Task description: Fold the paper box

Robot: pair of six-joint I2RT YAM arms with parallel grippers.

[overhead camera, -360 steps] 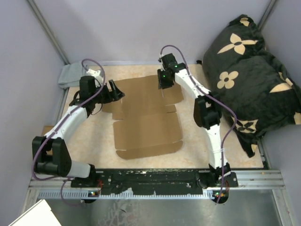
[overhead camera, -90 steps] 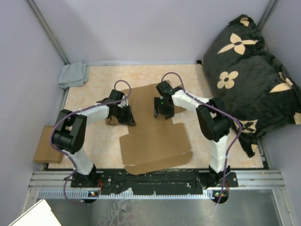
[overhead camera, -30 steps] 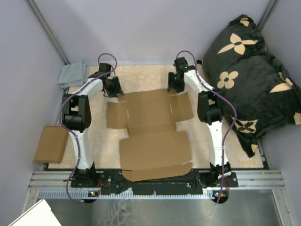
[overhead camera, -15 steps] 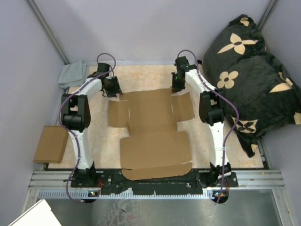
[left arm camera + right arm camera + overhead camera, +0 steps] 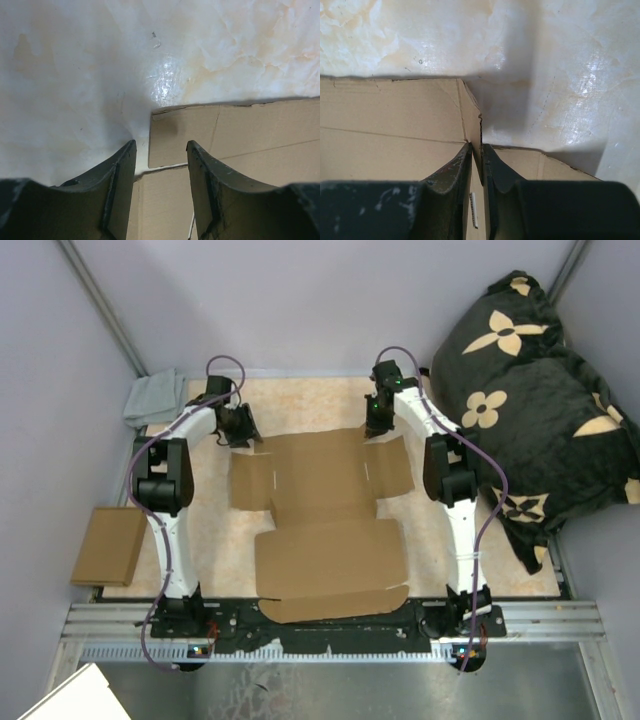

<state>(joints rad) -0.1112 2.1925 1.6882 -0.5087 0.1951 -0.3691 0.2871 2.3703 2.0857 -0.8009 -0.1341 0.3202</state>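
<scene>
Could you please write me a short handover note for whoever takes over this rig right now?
Paper box: lying opened out, nearly flat.
Left tool: open, hovering over the box's far left corner, gripping nothing.
Right tool: closed, apparently pinching a cardboard edge at the box's far right slit.
Done: no flap folded yet.
Left: raise and tuck all walls and flaps.

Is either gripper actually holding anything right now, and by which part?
The right gripper pinches the paper box by a raised flap edge at its far side. The left gripper is open, holding nothing.
</scene>
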